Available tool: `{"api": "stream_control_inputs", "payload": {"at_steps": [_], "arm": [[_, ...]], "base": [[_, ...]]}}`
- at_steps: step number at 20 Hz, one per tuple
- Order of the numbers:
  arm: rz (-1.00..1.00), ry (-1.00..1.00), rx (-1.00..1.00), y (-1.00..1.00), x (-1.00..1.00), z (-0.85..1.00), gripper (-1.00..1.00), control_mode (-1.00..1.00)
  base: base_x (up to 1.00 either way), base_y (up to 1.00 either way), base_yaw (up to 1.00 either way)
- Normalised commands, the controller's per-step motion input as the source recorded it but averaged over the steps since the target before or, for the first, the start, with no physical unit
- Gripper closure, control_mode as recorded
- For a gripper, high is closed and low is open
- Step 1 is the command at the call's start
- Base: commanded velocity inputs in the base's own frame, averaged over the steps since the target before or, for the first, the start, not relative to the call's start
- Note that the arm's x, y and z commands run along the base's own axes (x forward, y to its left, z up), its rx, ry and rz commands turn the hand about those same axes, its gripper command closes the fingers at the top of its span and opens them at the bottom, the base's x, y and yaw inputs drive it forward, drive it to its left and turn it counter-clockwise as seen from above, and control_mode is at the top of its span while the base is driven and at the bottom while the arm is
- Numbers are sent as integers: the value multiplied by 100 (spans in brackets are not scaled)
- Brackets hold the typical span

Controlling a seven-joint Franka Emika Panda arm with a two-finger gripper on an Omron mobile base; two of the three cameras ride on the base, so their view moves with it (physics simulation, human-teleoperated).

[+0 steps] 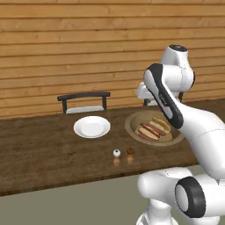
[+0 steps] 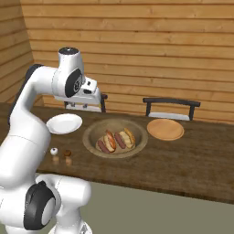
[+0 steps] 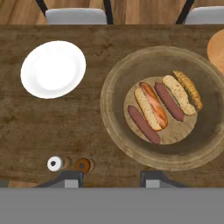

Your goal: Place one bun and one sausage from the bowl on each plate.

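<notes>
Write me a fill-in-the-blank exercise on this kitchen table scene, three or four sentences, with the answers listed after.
1. The buns and sausages all lie inside the ____.
2. The white plate has ____ food on it.
3. The two small shakers stand on the ____ between the robot and the plate.
4. The gripper hangs above the table with its fingers ____.

Missing words: bowl; no; table; open

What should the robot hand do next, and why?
Probably move down toward the bowl and reach for one bun. The buns and sausages all lie in the bowl, the white plate has no food on it, and the gripper hangs above the table with its fingers spread, holding nothing.
</notes>
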Motion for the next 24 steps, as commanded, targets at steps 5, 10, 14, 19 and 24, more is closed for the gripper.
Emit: {"api": "stream_control_inputs", "payload": {"at_steps": [5,10,14,19,24], "arm": [[1,-1,7,-45,-12,-51,-100,-100],[1,4,1,-41,-2,-63,-100,-100],[0,14,0,-12,9,-58,-100,-100],[0,20,1,-33,33,-47,-100,-100],[0,18,0,-30,54,-58,-100,-100]], "base": [[0,0,0],[0,0,0],[0,0,0],[0,0,0],[0,0,0]]}}
